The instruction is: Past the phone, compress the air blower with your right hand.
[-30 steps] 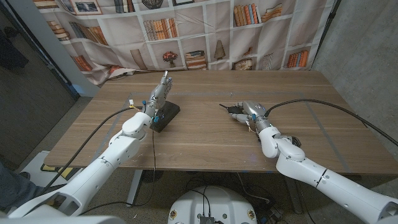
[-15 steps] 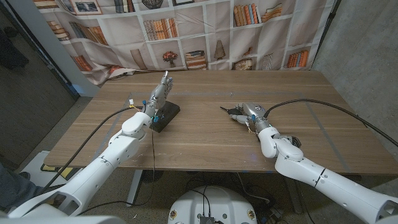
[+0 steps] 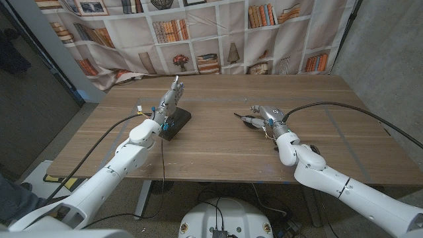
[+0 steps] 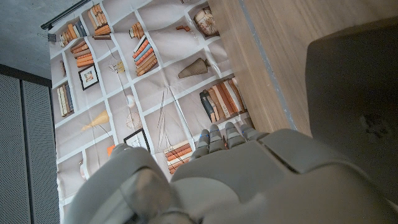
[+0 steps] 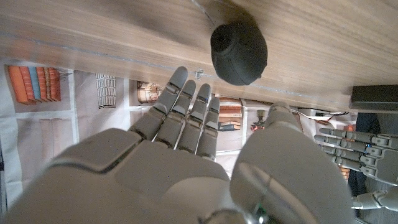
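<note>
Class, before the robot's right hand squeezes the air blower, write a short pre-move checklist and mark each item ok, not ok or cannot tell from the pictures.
1. Air blower located: lies on the wooden table, beyond the right hand's fingers. Ok.
2. Right hand free: fingers apart, holding nothing. Ok.
3. Hand closed around the blower: not ok; in the right wrist view the blower sits clear of the fingertips.
4. Left hand out of the way: stands over the phone, apart from the blower. Ok.
5. Path between hand and blower free of other things: ok.
6. Blower nozzle direction: cannot tell.
</note>
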{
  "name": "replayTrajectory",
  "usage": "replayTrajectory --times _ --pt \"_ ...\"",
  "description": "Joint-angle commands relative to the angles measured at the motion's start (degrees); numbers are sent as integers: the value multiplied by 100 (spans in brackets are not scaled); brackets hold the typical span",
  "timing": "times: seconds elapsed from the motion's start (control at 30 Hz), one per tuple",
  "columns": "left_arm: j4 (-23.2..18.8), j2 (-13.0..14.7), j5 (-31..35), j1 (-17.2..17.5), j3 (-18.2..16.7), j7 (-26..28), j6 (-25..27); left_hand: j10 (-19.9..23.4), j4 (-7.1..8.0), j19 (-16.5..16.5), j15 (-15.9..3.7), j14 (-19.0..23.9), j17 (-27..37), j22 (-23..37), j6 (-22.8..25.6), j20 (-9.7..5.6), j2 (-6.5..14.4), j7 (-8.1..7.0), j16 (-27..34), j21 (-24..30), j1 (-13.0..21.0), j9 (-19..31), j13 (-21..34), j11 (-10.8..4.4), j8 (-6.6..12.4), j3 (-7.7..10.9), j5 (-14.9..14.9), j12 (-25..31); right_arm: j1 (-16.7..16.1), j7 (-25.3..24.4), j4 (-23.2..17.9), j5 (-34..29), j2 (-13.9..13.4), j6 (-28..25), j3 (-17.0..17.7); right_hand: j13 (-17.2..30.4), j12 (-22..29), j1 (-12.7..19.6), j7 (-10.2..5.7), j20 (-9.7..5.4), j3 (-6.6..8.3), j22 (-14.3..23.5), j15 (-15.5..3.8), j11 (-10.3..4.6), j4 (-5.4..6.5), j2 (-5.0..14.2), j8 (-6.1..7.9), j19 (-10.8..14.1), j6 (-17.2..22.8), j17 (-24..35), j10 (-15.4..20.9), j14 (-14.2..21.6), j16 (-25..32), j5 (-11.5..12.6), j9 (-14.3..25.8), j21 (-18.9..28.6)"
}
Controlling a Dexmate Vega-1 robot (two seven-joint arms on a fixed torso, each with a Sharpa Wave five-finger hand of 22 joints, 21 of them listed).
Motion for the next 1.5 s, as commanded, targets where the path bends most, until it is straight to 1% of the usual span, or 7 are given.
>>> replayTrajectory --times 0.03,0.13,0.4,0.83,1.13,1.27,1.5 --pt "-13 12 6 -2 -1 10 41 -8 -4 -36 21 -63 27 23 -19 -110 12 32 -18 -16 57 32 7 19 8 -35 -15 13 -399 -628 -428 578 53 290 619 13 46 -164 58 -421 2 6 -77 58 100 34 53 -121 -29 -17 -54 -158 4 34 -1 -78" --pt "-35 33 18 10 -10 19 36 -21 -2 -39 30 -89 27 22 -22 -162 14 38 -26 -18 61 32 7 49 6 -36 -15 8 -471 -857 -398 756 80 539 772 12 48 -191 68 -407 -3 3 -85 124 110 45 59 -152 -31 -25 -71 -191 3 33 -3 -103" --pt "-98 86 25 56 -34 35 38 -27 -1 -38 28 -91 27 22 -18 -174 16 56 -23 -18 67 32 7 52 7 -40 -16 7 -590 -1238 -158 1417 168 1437 1156 8 58 -206 131 -438 10 -4 -104 214 112 84 73 -114 -27 -46 -87 -217 13 33 -6 -121" --pt "-198 172 -9 123 -95 15 7 -23 1 -29 30 -87 26 21 -12 -195 18 56 -17 -15 77 32 7 42 9 -46 -18 10 -634 -1207 94 2432 323 2211 1613 -1 77 -190 259 -490 63 -15 -66 333 98 189 61 -51 -101 -81 -93 -209 46 31 -14 -158" --pt "-82 111 -51 43 -65 -57 7 -17 2 -20 28 -86 26 20 -12 -210 17 62 -15 -13 84 32 7 41 9 -51 -20 13 -593 -847 547 3599 518 3062 1988 -4 80 -280 328 -472 57 -16 -7 443 147 255 56 -52 -154 -92 -118 -245 53 11 -17 -193" --pt "-153 140 50 68 -63 41 -14 -16 3 -19 27 -84 26 20 -18 -213 17 56 -14 -13 87 32 7 35 6 -53 -20 13 -566 -484 918 4301 629 3678 2161 -6 79 -345 339 -442 42 -18 65 467 177 276 61 -92 -163 -99 -138 -307 41 1 -19 -230" --pt "-262 183 84 162 -114 169 -32 -25 3 -4 24 -85 25 19 -36 -235 13 69 -13 -8 92 31 7 36 -1 -59 -22 11 -506 9 1323 5106 751 4151 2284 -7 67 -477 360 -403 5 -21 125 539 236 300 55 -150 -214 -113 -205 -398 30 -8 -22 -294"
